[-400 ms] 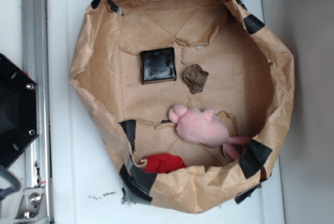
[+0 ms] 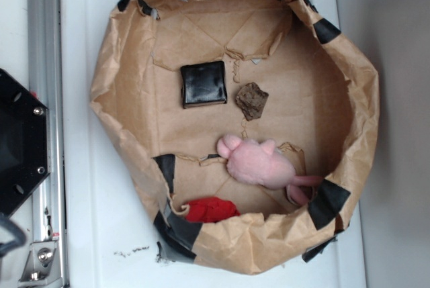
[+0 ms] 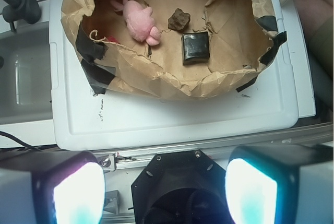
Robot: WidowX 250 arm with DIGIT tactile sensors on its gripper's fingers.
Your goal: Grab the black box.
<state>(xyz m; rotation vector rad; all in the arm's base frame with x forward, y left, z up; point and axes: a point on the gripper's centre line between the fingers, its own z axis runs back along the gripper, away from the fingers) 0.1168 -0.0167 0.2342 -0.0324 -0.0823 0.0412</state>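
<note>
Black box (image 2: 203, 84) lies flat on the floor of the brown paper bag (image 2: 127, 53), toward its far-left part in the exterior view, just beside the brown rough lump (image 2: 251, 101) but apart from it. Nothing differs from the earlier frame: box, lump, pink plush toy (image 2: 259, 162) and the red thing (image 2: 209, 209) tucked under the near rim all sit where they did. The plush rests near the bag's near-right wall, well apart from the box. Black tape patches (image 2: 328, 202) mark the rim. The bag stands on the white tray (image 2: 101, 234). My gripper (image 3: 164, 195) hangs outside the bag over the tray's edge and the metal rail, fingers (image 3: 78, 195) spread wide with nothing between them; the wrist view shows the box (image 3: 195, 46) well ahead of me.
</note>
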